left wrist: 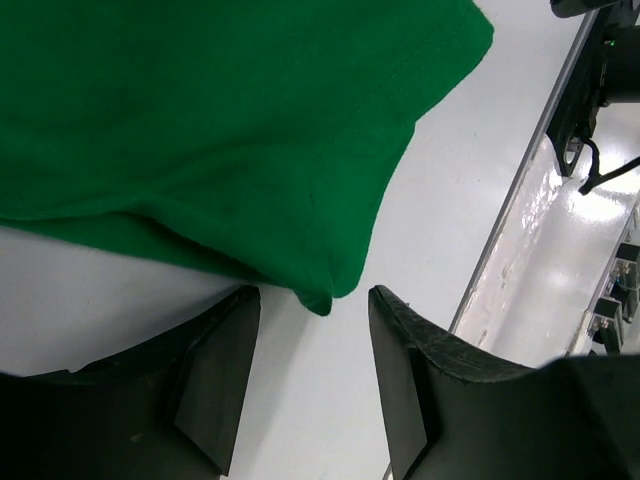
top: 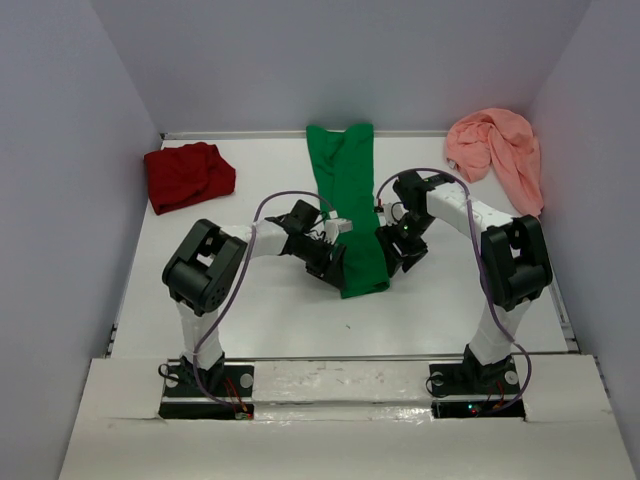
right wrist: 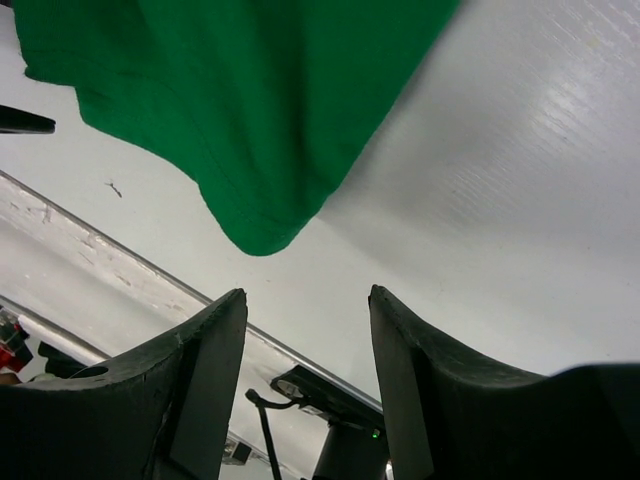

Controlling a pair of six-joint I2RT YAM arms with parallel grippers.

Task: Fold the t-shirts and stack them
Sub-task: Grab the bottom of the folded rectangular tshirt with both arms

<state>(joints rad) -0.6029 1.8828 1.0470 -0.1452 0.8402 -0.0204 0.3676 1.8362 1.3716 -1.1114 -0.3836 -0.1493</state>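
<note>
The bright green t-shirt (top: 348, 200) lies folded into a long narrow strip from the back wall toward the table's middle. My left gripper (top: 335, 268) is open and empty at the strip's near left corner; the left wrist view shows that corner (left wrist: 325, 295) just past my fingertips. My right gripper (top: 397, 262) is open and empty at the near right corner, which hangs ahead of my fingers in the right wrist view (right wrist: 255, 235). The dark red t-shirt (top: 188, 175) is bunched at the back left. The salmon-pink t-shirt (top: 497, 150) is bunched at the back right.
The white table (top: 270, 320) is walled on the left, back and right. Both arm bases (top: 210, 385) stand on the near rail. The right arm's base and cable show in the left wrist view (left wrist: 600, 80).
</note>
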